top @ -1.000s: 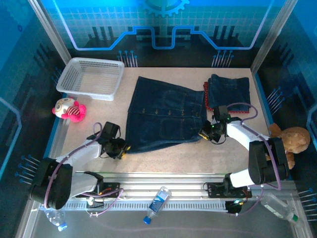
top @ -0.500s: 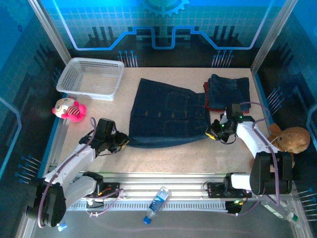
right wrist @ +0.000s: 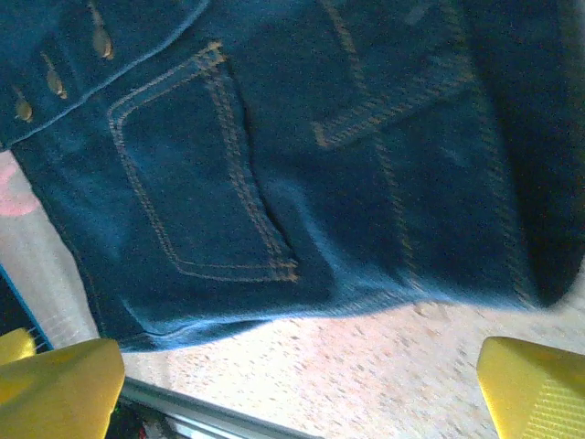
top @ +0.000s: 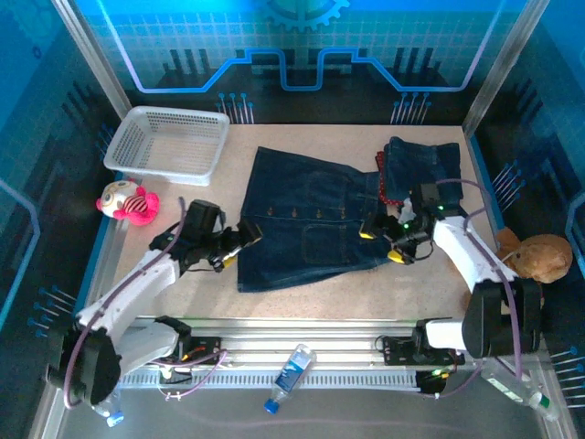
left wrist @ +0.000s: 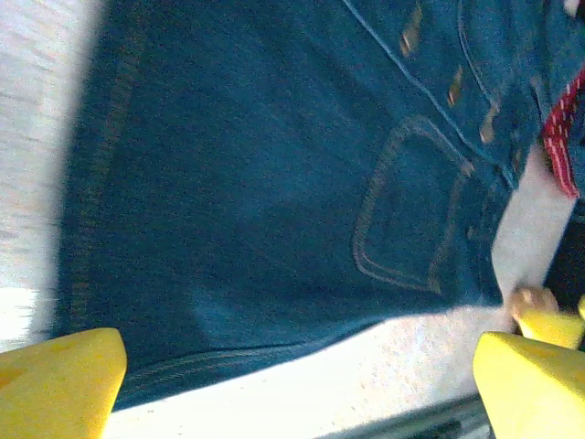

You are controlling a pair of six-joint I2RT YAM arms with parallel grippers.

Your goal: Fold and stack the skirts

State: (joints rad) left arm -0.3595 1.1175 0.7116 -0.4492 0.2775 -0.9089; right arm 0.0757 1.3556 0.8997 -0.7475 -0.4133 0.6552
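Now, starting at your far left, the white basket [top: 169,142] sits at the table's [top: 302,293] back corner, with the pink plush toy [top: 128,201] just off the edge nearer you. Your left tool [top: 236,243] hangs at the left edge of the spread denim skirt [top: 306,215], its yellow fingers [left wrist: 59,375] wide apart and grasping nothing. The skirt lies flat mid-table, and its near part shows a stitched pocket [right wrist: 206,174]. Your right tool [top: 380,245] hovers at the skirt's right edge, equally spread, with its fingertips [right wrist: 535,389] clear of the cloth. Behind it, a folded denim skirt [top: 422,163] rests on the red skirt [top: 379,178] at the far right corner.
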